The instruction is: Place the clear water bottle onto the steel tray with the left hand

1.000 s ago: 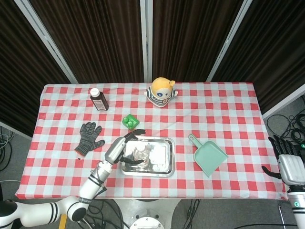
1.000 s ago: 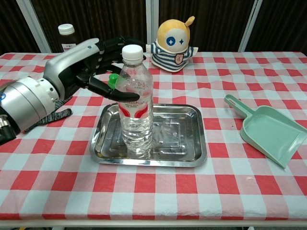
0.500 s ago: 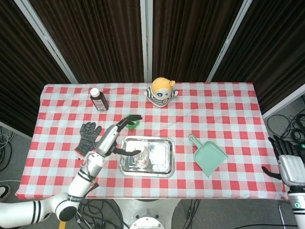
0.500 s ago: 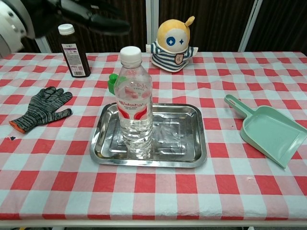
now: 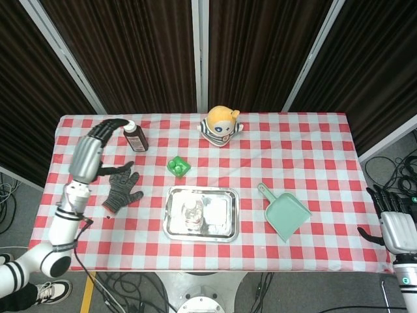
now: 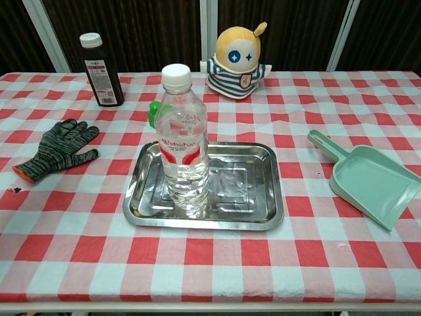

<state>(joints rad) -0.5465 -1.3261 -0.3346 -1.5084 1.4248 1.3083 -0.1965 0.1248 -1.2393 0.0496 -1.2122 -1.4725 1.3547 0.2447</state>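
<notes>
The clear water bottle (image 6: 184, 151) with a white cap and red label stands upright on the left part of the steel tray (image 6: 247, 214). From above, the bottle (image 5: 191, 213) shows inside the tray (image 5: 221, 231) near the table's front middle. My left hand (image 5: 92, 151) is raised at the far left, well away from the tray, its fingers apart and holding nothing. My right hand (image 5: 389, 219) hangs off the table's right edge, fingers spread and empty. Neither hand appears in the chest view.
A dark knit glove (image 5: 122, 188) lies left of the tray. A brown medicine bottle (image 5: 135, 135) stands at the back left, a plush toy (image 5: 220, 126) at the back middle. A small green object (image 5: 176, 166) sits behind the tray, a mint dustpan (image 5: 284, 212) to its right.
My left hand let go of the bottle, rose and swung far left, leaving the chest view. The bottle stays upright on the tray. The right hand has not moved.
</notes>
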